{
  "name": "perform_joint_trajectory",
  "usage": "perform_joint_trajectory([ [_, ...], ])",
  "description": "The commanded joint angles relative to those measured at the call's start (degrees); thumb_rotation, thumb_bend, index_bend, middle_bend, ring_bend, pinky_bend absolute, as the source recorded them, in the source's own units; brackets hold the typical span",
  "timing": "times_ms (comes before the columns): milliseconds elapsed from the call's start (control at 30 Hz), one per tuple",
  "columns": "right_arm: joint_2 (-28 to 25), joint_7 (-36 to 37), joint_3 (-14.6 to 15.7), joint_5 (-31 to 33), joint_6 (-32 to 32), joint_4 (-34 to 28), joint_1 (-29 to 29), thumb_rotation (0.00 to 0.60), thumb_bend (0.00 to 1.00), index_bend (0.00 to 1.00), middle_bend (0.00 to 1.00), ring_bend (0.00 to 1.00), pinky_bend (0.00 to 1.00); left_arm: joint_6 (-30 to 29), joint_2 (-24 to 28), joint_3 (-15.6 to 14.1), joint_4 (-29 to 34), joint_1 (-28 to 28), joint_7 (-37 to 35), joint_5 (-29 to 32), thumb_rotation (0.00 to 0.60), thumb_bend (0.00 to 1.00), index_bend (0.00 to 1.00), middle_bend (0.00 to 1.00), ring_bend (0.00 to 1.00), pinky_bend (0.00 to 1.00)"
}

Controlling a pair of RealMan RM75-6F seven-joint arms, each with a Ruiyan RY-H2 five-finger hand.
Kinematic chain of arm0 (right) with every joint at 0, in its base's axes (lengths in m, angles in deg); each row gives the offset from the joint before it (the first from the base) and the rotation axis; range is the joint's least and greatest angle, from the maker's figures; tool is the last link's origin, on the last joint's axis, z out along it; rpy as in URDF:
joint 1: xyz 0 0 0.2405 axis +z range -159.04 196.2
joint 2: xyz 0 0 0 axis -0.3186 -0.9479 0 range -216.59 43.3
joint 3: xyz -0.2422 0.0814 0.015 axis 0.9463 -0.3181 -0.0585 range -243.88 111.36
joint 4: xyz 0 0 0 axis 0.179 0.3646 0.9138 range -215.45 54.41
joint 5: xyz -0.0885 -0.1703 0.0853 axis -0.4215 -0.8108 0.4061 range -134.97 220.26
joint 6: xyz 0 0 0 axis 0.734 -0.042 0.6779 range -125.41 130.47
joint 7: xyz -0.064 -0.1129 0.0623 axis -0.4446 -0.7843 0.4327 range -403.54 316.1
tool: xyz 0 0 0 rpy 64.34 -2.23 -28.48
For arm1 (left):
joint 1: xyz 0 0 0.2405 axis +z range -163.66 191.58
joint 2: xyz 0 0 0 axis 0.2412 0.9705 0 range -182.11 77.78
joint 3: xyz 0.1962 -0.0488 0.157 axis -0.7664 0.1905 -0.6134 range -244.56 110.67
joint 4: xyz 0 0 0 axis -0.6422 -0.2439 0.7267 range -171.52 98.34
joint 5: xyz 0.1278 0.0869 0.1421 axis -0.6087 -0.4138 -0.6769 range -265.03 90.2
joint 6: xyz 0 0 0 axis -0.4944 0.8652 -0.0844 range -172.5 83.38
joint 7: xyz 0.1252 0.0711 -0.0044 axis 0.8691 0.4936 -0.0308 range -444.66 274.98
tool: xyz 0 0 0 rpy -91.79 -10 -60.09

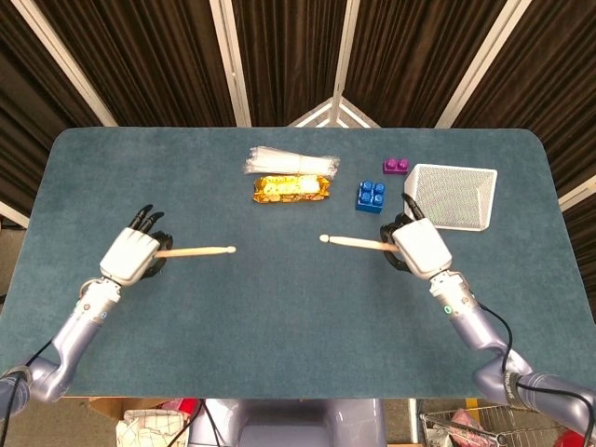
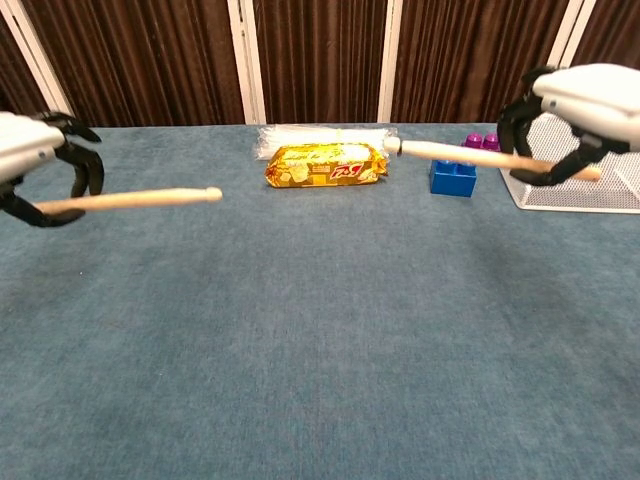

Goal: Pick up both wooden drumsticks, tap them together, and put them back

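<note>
Drumsticks: two wooden sticks are counted, one in each hand, both held off the table and well apart, their tips pointed toward each other across the middle.
Left drumstick (image 1: 194, 250): it is held near its butt end and lies roughly level, its tip pointing toward the table's centre; in the chest view (image 2: 130, 200) it is seen clear of the cloth.
Right drumstick (image 1: 355, 243): it is held near its butt end, its rounded tip directed toward the centre; in the chest view (image 2: 470, 155) it passes in front of the blue brick, and the butt pokes out past the hand.
Left hand (image 1: 130, 255): the fingers are curled around the left drumstick, which is gripped; the dark fingertips are seen wrapped over the shaft in the chest view (image 2: 40, 165).
Right hand (image 1: 421, 248): the fingers are closed on the right drumstick, which is held firmly; the chest view (image 2: 575, 110) shows dark fingers hooked beneath the shaft.
Table (image 1: 298, 326): one surface, covered in blue-green cloth.
Snack packet (image 1: 291, 188): one golden wrapper is laid flat near the far middle.
Clear bundle (image 1: 290, 163): one transparent pack is placed just behind the snack packet.
Bricks: two are counted, one blue brick (image 1: 371, 196) and one smaller purple brick (image 1: 396, 166) behind it.
Mesh basket (image 1: 452, 196): one white wire basket is set at the far right, beside the bricks.
</note>
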Motion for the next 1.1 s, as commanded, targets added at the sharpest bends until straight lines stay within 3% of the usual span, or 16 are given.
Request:
perform_joint_trajectory([
  [33, 3.24, -0.71, 1.69, -1.73, -0.35, 4.57, -0.20, 0.600, 0.49, 0.69, 0.62, 0.38, 0.00, 1.94, -3.12, -1.26, -3.89, -0.25, -1.03, -0.78, 0.600, 0.59, 0.58, 0.57, 0.13, 0.00],
  [567, 10.58, -1.10, 3.96, -4.56, -2.74, 14.39, 0.32, 0.600, 0.49, 0.69, 0.62, 0.38, 0.00, 3.44, -10.53, -1.53, -14.45, -0.34, -5.91, -1.30, 0.600, 0.59, 0.58, 0.57, 0.13, 0.00],
  [867, 12.33, -0.20, 2.73, -3.33, -4.02, 16.49, 0.61, 0.600, 0.49, 0.69, 0.62, 0.38, 0.00, 3.54, -11.02, -2.11, -15.70, -0.49, -6.59, -2.25, 0.600, 0.59, 0.56, 0.55, 0.13, 0.00],
  [1100, 13.62, 0.67, 2.08, -2.06, -5.94, 18.71, 0.78, 0.600, 0.49, 0.69, 0.62, 0.38, 0.00, 3.92, -9.97, -2.35, -14.96, -0.20, -6.64, -2.28, 0.600, 0.59, 0.47, 0.50, 0.09, 0.00],
])
